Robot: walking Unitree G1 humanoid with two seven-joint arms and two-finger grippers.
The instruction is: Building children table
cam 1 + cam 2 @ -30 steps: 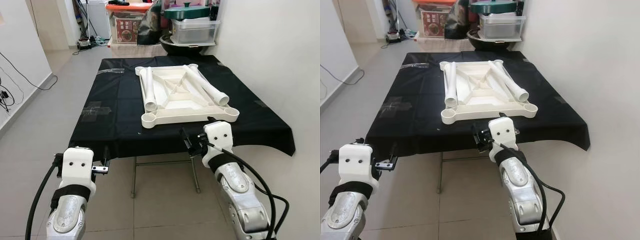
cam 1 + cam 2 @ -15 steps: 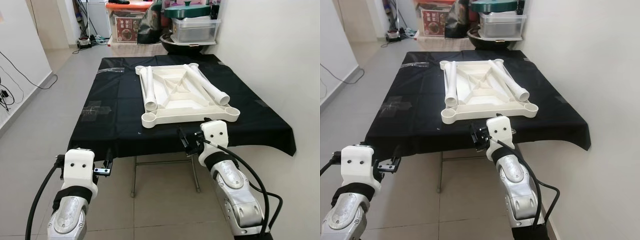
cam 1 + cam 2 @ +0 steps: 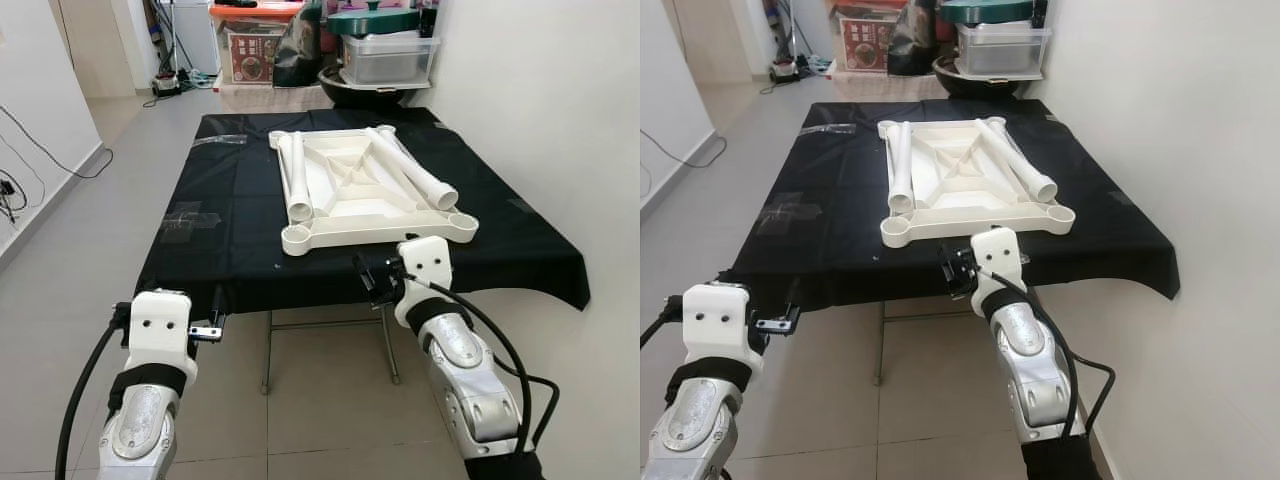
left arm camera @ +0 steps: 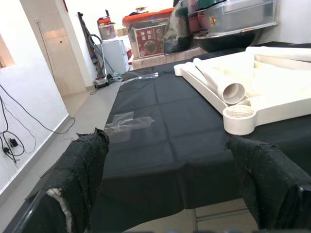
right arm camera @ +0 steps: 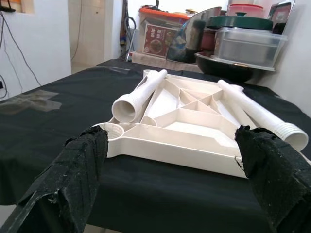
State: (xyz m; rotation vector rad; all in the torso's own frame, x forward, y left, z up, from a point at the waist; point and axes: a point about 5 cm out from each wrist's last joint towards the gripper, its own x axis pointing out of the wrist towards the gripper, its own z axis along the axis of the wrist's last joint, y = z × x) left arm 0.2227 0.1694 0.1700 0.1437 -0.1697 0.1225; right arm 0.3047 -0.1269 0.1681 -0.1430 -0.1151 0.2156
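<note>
A white tabletop (image 3: 375, 195) is lying upside down on a black cloth (image 3: 230, 220) covering the table, with two white legs (image 3: 297, 178) resting inside its ribbed underside, one along the left rim, one slanting toward 4 o'clock. Its near corners are sitting close to the cloth's front edge. The right gripper (image 3: 372, 282) is hovering at that edge, just below the tabletop at 6 o'clock, fingers spread wide. The left gripper (image 3: 212, 318) is hanging open by the cloth's 7 o'clock corner, over bare floor (image 3: 90, 240). Beyond the far edge, a lidded clear bin (image 3: 388, 58) is sitting on a black bowl (image 3: 360, 90).
</note>
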